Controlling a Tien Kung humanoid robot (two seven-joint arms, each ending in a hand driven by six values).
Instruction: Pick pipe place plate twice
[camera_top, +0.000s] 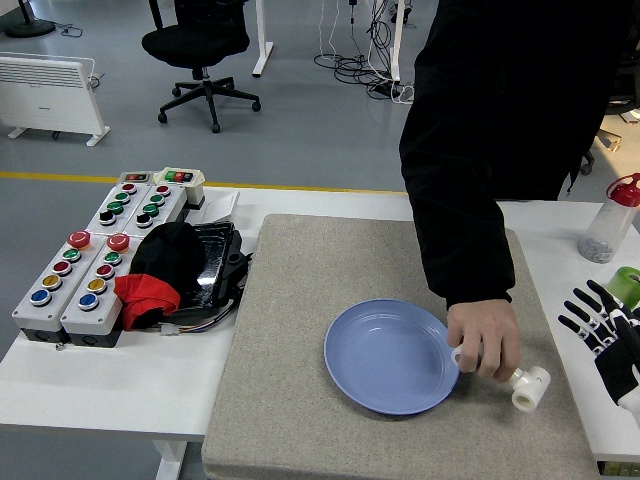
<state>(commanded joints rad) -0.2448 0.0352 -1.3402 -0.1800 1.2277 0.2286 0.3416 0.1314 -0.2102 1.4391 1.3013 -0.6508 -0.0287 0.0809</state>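
A blue plate (385, 355) lies bare on the grey mat (300, 300). A person in a black sleeve stands at the far side; their hand (486, 338) holds white pipe fittings (527, 386) just right of the plate, down on the mat. One fitting sticks out below the fingers; anything else in the hand is hidden. My right hand (605, 330) is held up at the right edge with its fingers spread, holding nothing, well apart from the fittings. My left arm does not show.
Several grey button boxes (85, 265) stand at the left, with a black and red cloth (160, 270) over a black tray beside them. A spray bottle (610, 220) and a green object (627, 285) sit at the far right.
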